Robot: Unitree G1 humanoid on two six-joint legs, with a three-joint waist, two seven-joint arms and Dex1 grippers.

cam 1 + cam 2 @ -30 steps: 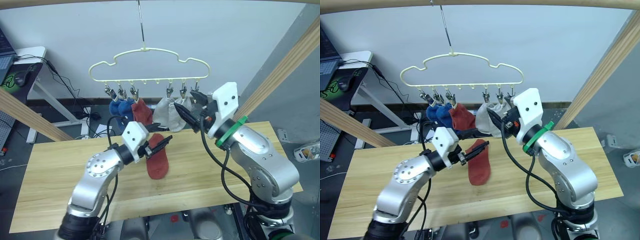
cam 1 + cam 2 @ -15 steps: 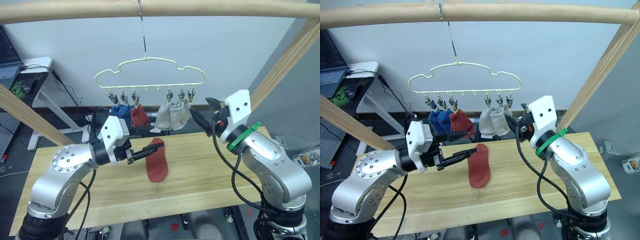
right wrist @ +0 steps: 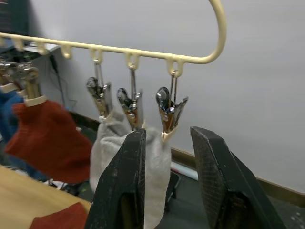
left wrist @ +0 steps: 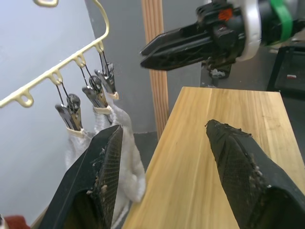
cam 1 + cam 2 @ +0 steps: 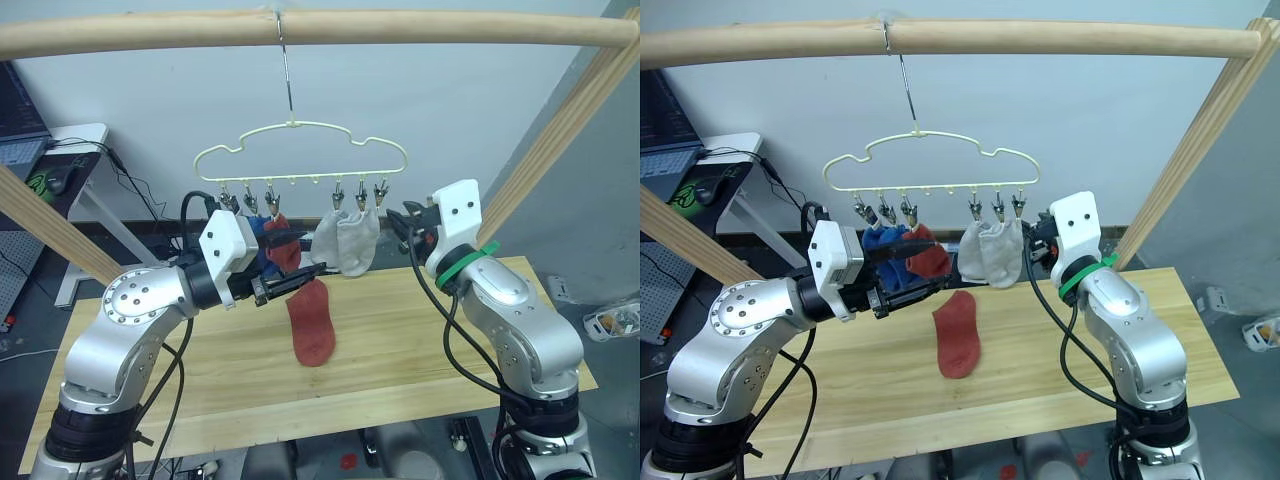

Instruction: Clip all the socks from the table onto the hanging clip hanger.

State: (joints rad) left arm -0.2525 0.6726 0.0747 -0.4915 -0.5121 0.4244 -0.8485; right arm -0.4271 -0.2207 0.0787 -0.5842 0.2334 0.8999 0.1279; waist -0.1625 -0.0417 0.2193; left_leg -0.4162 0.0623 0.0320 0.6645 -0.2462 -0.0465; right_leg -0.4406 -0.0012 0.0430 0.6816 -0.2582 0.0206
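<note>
One long wooden table point(image 5: 420, 350) bears a single rust red sock point(image 5: 958, 334) lying flat near its middle. Above its far edge the clip hanger point(image 5: 300, 150) hangs from a wooden pole point(image 5: 300, 25), holding two blue socks point(image 5: 880, 245), a red sock point(image 5: 930, 255) and two grey socks point(image 5: 345, 240). The left gripper point(image 5: 915, 270) stands open and empty beside the clipped red sock. The right gripper point(image 3: 167, 157), mostly shut and empty, points at the rightmost clip point(image 3: 170, 112).
</note>
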